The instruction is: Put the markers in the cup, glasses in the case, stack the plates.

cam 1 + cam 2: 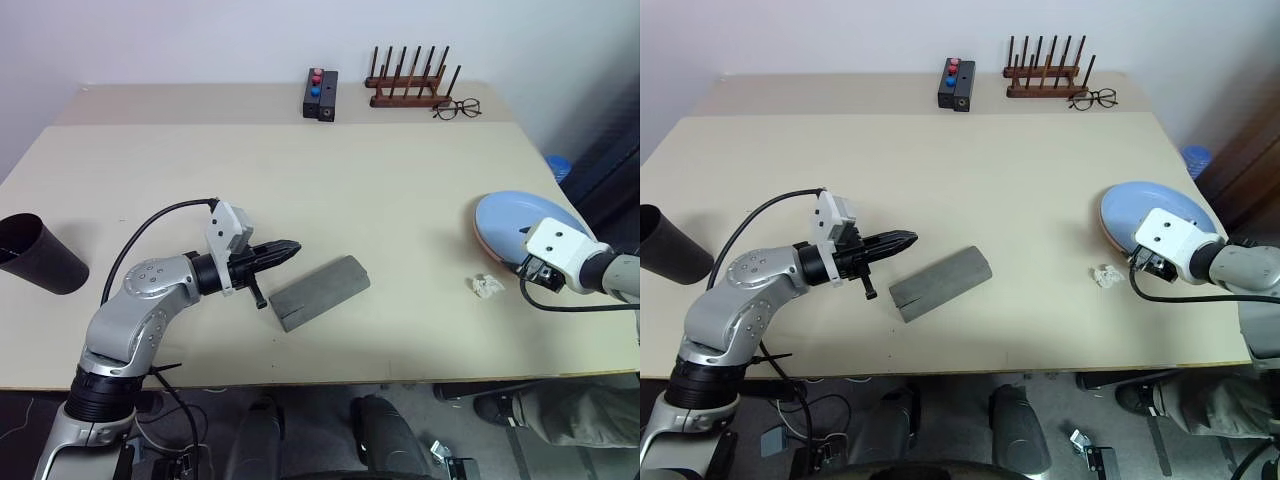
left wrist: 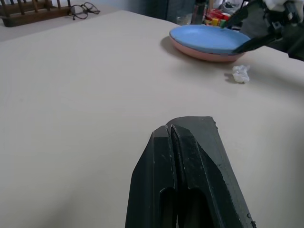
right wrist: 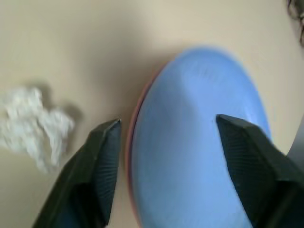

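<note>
1. Plates, two of like size, lay stacked near the right edge of the beige tabletop (image 1: 400, 190) in the head views: a round light blue plate (image 1: 510, 220) sat on a salmon pink plate (image 1: 1110, 232) whose rim peeked out beneath. One grey oblong hard-shell case (image 1: 320, 291) lay closed near the table's front, and one dark tapered cup (image 1: 40, 255) stood upright at the left edge. One black box with red and blue buttons (image 1: 320, 95), one wooden peg rack (image 1: 410, 88) and one pair of thin-framed clear eyeglasses (image 1: 458, 108) stood at the far side. One crumpled white scrap (image 1: 487, 286) lay just in front of the plates.
2. Also in the head views, the left gripper (image 1: 285, 249) pointed level toward the right, fingers pressed together on nothing, just beside the case's near end. The right gripper (image 2: 247, 31) hung over the plates' near rim, angled downward.
3. From the left wrist, the clenched fingers (image 2: 185, 175) pointed across the bare table toward the stacked plates and the scrap.
4. From the right wrist, the two black fingertips (image 3: 102, 147) stood spread wide, straddling the blue plate's edge without gripping it; the pink rim showed along one side and the white scrap lay nearby.
</note>
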Robot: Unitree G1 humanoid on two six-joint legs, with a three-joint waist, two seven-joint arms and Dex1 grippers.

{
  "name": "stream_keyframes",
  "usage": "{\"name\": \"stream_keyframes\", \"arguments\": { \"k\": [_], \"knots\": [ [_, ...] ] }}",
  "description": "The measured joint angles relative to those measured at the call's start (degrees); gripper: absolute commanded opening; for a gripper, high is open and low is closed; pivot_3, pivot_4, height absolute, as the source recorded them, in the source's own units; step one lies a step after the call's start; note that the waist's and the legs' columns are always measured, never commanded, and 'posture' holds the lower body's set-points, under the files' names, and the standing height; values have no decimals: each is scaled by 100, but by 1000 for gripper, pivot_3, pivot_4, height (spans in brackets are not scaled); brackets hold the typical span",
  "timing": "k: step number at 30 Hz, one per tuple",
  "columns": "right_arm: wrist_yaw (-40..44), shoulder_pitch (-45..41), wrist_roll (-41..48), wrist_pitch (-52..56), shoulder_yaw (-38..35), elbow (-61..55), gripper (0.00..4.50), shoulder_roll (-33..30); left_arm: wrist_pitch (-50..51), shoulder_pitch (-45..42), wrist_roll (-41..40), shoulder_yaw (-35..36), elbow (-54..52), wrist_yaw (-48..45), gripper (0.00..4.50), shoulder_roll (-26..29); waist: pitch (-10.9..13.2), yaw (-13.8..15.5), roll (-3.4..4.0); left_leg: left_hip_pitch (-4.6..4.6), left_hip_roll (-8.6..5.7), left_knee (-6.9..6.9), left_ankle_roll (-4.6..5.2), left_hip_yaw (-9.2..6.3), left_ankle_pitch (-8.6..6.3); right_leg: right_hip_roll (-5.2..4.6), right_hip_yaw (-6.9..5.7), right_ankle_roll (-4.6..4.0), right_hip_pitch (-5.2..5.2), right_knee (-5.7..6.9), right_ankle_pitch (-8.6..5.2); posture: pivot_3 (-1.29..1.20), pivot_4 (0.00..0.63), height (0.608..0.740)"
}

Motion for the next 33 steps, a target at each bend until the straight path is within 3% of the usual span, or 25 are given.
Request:
{"name": "stream_keyframes", "arguments": {
  "k": [8,16,19,23,33],
  "knots": [
    [794,902,910,807,-116,-1114,2936,-1,145,19,-94,-37,-187,-22,0,9,0,46,-1,-2,0,5,0,0,0,-1,0,1,2,-2,-1,0,150,738],
    [362,894,287,469,263,-422,2936,0,376,103,-257,-269,-601,-30,0,9,0,22,-1,-2,0,9,0,0,0,-1,0,-1,3,-2,0,0,150,738],
    [339,850,236,371,319,-279,2108,0,407,105,-291,-348,-696,-30,0,9,0,22,-1,-1,0,9,0,0,0,0,0,-1,3,-2,0,0,150,738],
    [284,834,223,313,348,-224,63,57,411,111,-325,-362,-717,-31,0,9,0,21,-1,-2,0,9,0,0,0,0,0,-1,3,-2,-1,0,150,738],
    [231,687,187,67,349,-33,24,73,411,140,-368,-570,-738,-165,0,90,0,18,-1,-2,0,9,0,0,0,0,0,0,3,-2,-1,0,150,738]
  ]
}}
